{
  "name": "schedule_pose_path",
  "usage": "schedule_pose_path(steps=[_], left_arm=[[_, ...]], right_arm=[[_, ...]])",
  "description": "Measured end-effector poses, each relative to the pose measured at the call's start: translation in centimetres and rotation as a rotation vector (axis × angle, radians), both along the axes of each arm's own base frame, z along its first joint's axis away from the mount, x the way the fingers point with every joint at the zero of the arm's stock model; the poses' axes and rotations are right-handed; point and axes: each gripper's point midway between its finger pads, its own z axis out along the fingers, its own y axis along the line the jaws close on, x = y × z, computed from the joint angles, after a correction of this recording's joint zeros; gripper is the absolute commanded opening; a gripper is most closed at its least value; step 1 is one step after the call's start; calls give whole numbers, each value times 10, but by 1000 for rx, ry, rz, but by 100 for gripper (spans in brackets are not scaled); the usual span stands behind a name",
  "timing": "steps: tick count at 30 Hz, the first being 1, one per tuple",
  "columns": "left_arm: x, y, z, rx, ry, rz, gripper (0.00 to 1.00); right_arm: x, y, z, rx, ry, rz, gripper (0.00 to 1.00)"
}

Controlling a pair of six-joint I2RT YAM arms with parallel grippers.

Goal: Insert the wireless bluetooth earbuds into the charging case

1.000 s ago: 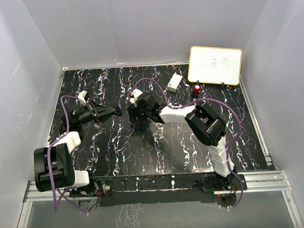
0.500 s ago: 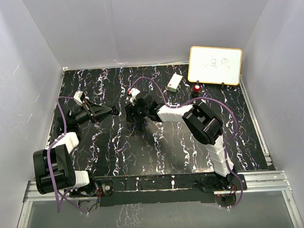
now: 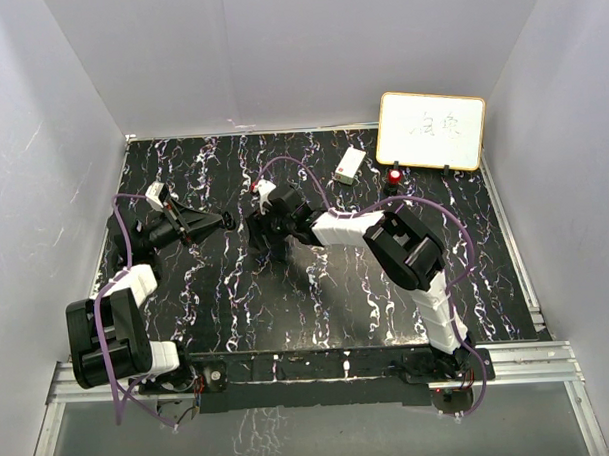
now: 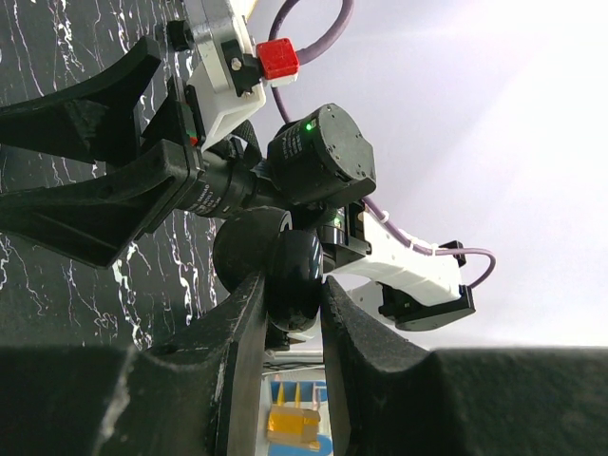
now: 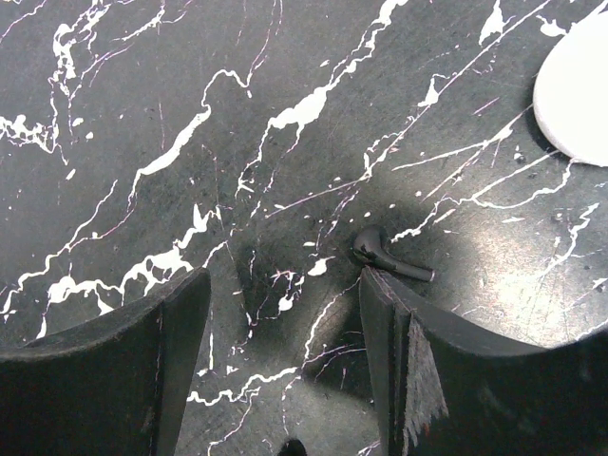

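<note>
My left gripper (image 4: 293, 290) is shut on a black round charging case (image 4: 293, 271) and holds it above the table, at centre left in the top view (image 3: 224, 221). My right gripper (image 5: 285, 285) is open and points down at the table, just right of the left gripper in the top view (image 3: 268, 219). One black earbud (image 5: 385, 256) lies on the marble table, touching or just beyond the tip of my right finger (image 5: 380, 313), outside the gap. The tip of a small black thing shows between the jaws, at the bottom edge of the view. It is likely the other earbud.
A white round puck (image 5: 579, 95) lies at the upper right edge of the right wrist view. A small white box (image 3: 348, 164), a red object (image 3: 395, 175) and a whiteboard (image 3: 431, 131) stand at the back right. Grey walls enclose the table.
My right gripper has shifted a little left and back, towards the left gripper. My left gripper has drawn back slightly, still holding the black case.
</note>
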Motion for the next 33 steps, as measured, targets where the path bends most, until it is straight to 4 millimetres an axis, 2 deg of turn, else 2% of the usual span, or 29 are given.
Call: schedule_pose_path(steps=[6,11,18,23,27,33], left_arm=[[0,1,1,-6,4,3,0],[1,2,2,-8,7,7,0],[1,3,4,-13,2,11,0],[1,4,5,-16,-2,14,0],[0,3,3,-20,6,14,0],[0,3,3,-23,7,15,0]], right_arm=[[-1,0,0,-5,-5,0,62],[-3,-13,1,-49,-27,-13,64],[11,-27,29,-69,-115,-17,64],[22,-38,28,-60,-105,10,64],[29,-39,28,-43,-108,49,65],[21,-26,29,-12,-114,152,65]])
